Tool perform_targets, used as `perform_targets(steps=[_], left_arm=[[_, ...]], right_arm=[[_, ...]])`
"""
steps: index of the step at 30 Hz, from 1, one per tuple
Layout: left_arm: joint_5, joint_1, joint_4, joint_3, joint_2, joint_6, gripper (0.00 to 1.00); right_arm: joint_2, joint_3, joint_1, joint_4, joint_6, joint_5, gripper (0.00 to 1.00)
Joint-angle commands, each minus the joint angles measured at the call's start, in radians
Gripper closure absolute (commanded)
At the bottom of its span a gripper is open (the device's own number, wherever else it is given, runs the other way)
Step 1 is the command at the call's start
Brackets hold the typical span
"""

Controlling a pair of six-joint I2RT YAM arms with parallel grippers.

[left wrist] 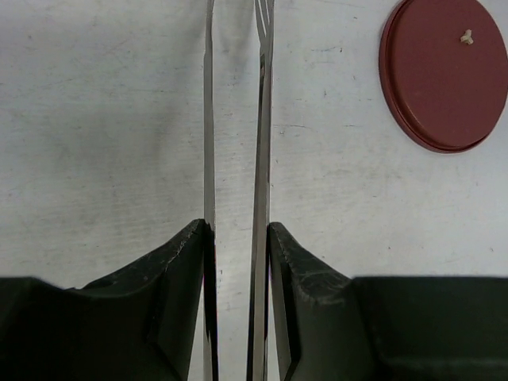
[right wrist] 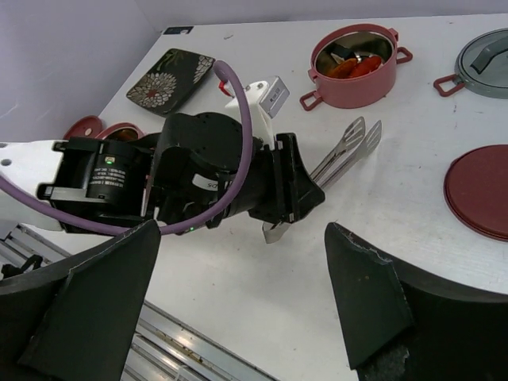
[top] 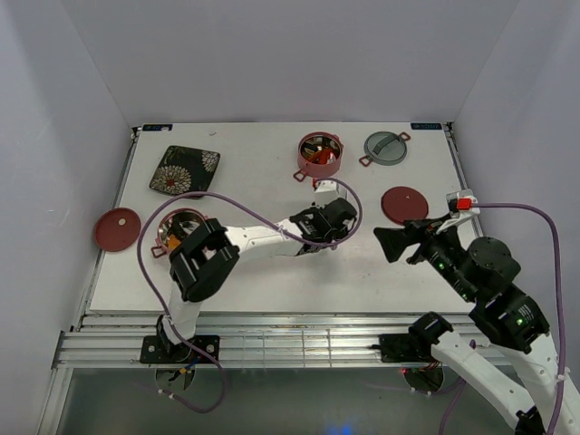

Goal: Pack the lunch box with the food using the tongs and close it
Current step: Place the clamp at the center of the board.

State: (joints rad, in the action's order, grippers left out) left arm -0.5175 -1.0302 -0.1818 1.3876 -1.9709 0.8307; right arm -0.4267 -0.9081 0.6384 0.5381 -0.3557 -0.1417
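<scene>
My left gripper (left wrist: 236, 226) is shut on the tongs (left wrist: 260, 119), pressing the two slim silver arms close together, and they run straight ahead over the white table. In the right wrist view the tongs (right wrist: 349, 147) stick out of that gripper (right wrist: 298, 190) toward a pink bowl (right wrist: 353, 71) holding orange and red food (right wrist: 355, 67). The tongs' tips are empty. A second bowl (top: 179, 228) sits beside the left arm. My right gripper (top: 391, 243) stands open and empty, facing the left gripper from the right.
One red disc lid (top: 405, 204) lies just behind the right gripper, another (top: 117, 228) at the table's left edge. The grey top lid (top: 385, 147) rests at the back right, beside the bowl with food (top: 319, 154). A dark patterned plate (top: 185, 169) lies back left.
</scene>
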Motion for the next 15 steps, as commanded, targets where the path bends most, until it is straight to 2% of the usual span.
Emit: perform_targets(steps=[1, 15], left_arm=[[-0.036, -0.007, 0.054, 0.070, -0.003, 0.039, 0.54], [-0.012, -0.014, 0.061, 0.153, -0.141, 0.067, 0.46]], right_arm=[[0.028, -0.041, 0.006, 0.006, 0.011, -0.038, 0.10], [0.072, -0.034, 0.006, 0.011, 0.040, -0.055, 0.10]])
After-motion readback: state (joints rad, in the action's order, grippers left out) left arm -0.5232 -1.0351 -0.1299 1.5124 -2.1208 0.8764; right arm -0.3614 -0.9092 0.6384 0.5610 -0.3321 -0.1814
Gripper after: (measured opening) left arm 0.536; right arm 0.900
